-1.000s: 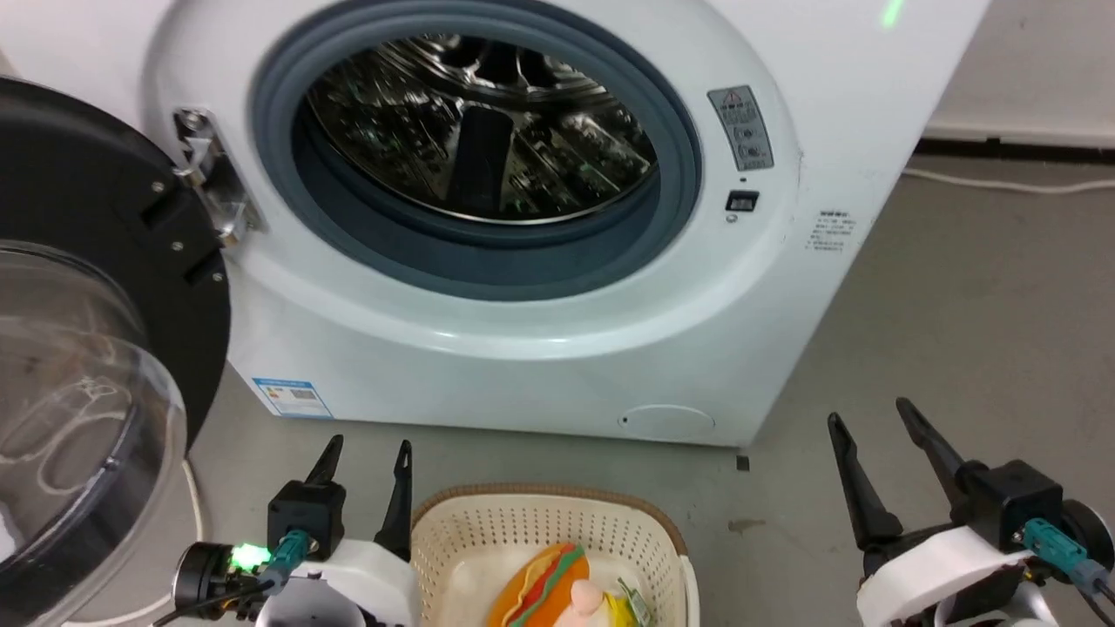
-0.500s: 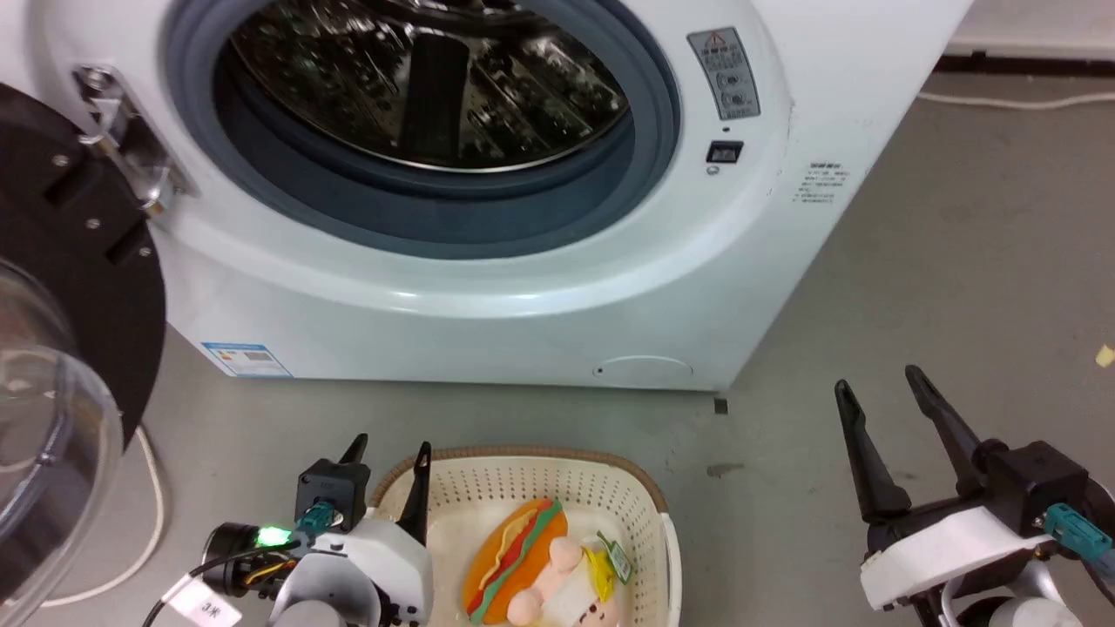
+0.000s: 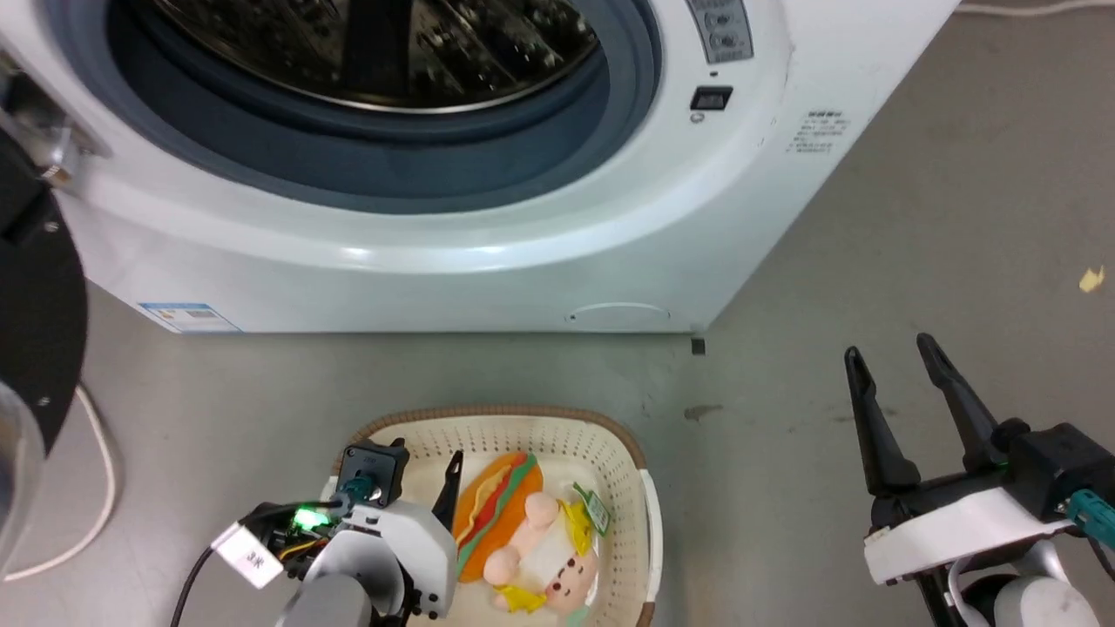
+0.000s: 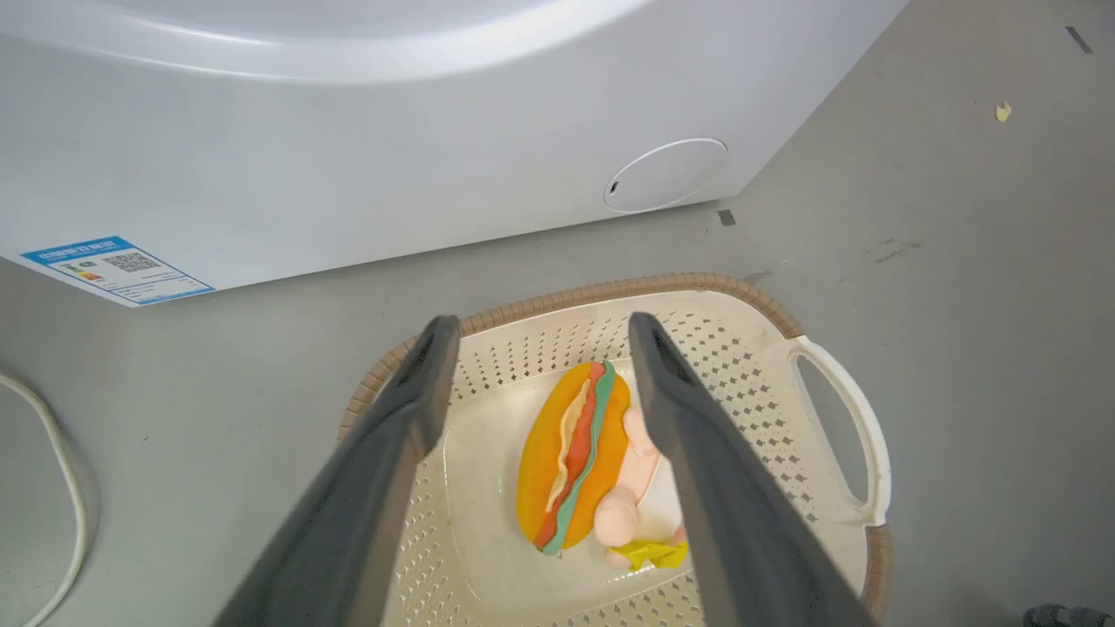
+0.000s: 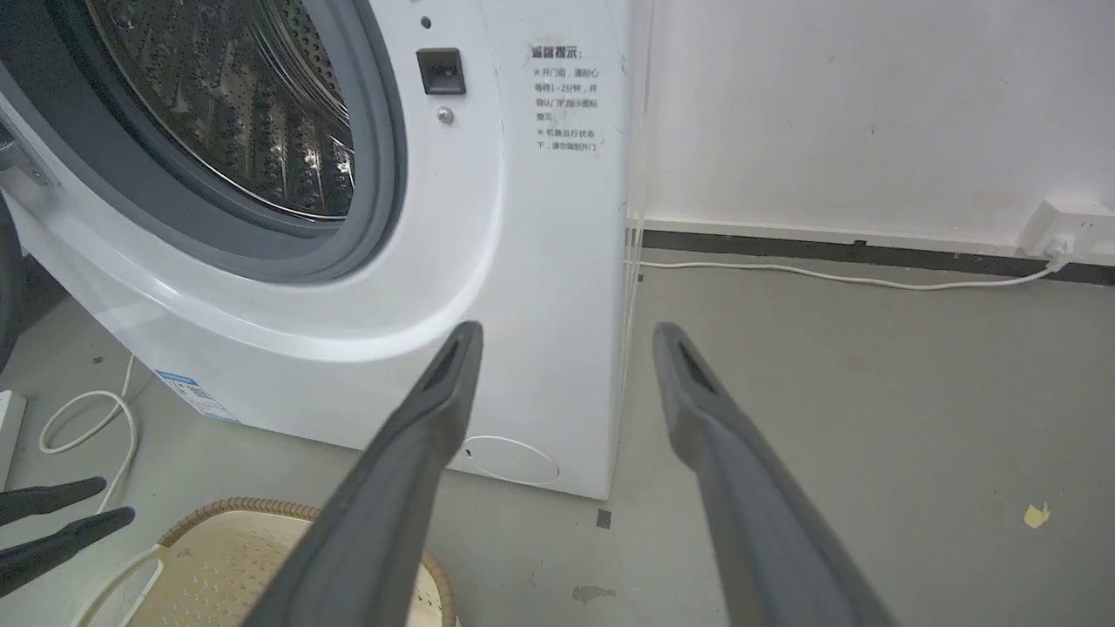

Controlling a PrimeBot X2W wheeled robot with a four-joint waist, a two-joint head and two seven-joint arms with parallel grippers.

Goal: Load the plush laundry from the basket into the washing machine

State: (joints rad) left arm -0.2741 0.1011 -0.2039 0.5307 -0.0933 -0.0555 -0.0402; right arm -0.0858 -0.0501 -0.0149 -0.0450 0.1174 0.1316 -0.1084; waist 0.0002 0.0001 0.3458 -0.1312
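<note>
The plush laundry [image 3: 514, 544] lies in the basket [image 3: 505, 411], an orange bun with red and green stripes joined to a peach doll. My left gripper [image 3: 416, 466] hangs open over the basket's left part, just above and beside the plush. In the left wrist view the plush laundry [image 4: 575, 453] shows between and below the spread fingers of the left gripper [image 4: 542, 326], untouched, inside the basket [image 4: 610, 287]. The washing machine [image 3: 435, 244] stands behind with its drum open. My right gripper [image 3: 888, 348] is open and empty over bare floor to the right, and the right wrist view shows the right gripper [image 5: 566, 331] pointing at the washing machine [image 5: 488, 261].
The washer's black-rimmed door [image 3: 35, 331] is swung open at the left. A white cable [image 3: 96, 461] loops on the floor beneath it. Another cable [image 5: 827, 277] runs along the wall to a socket [image 5: 1067, 222]. A yellow scrap [image 3: 1089, 279] lies on the grey floor.
The head camera has tilted down, so the washer sits higher in the picture. My left gripper has moved right, from beside the basket to over its left part, close to the plush.
</note>
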